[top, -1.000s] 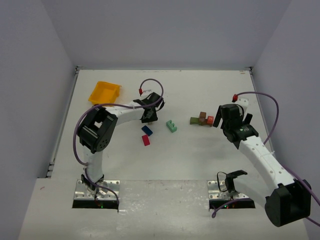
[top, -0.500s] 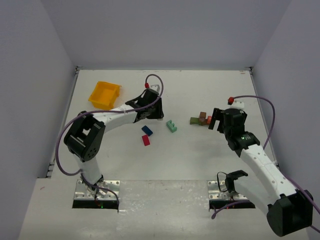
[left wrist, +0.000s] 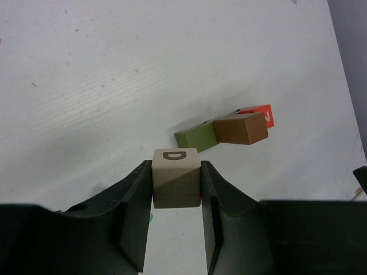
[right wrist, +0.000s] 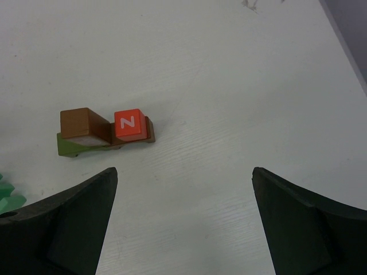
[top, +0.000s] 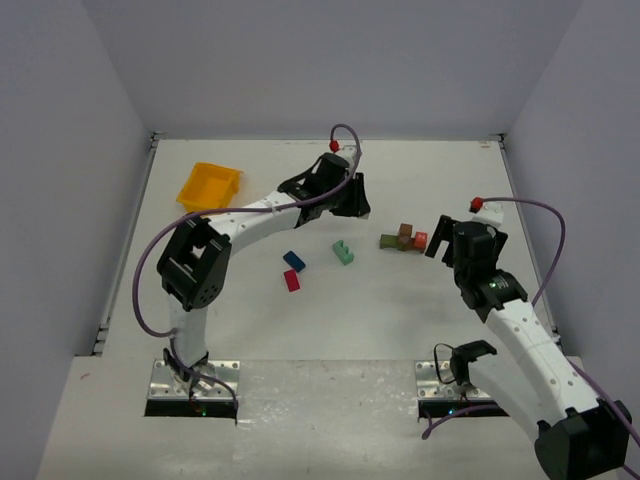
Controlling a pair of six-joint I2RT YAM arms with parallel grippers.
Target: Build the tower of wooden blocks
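One tan wooden cube marked D (left wrist: 176, 177) sits clamped between the left fingers (left wrist: 133, 200), left of the small wooden block cluster (top: 405, 238) on the white surface (left wrist: 86, 86); the cluster is an olive block (right wrist: 69, 144), a brown block (right wrist: 85, 125) and an orange-red cube marked N (right wrist: 128, 125), all touching; the right fingers (right wrist: 80, 217) are spread wide and empty, just right of the cluster

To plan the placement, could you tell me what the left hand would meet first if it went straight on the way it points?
Probably the olive-green wooden block, which lies just ahead, slightly right of its line; depth is unclear, so it may pass above.
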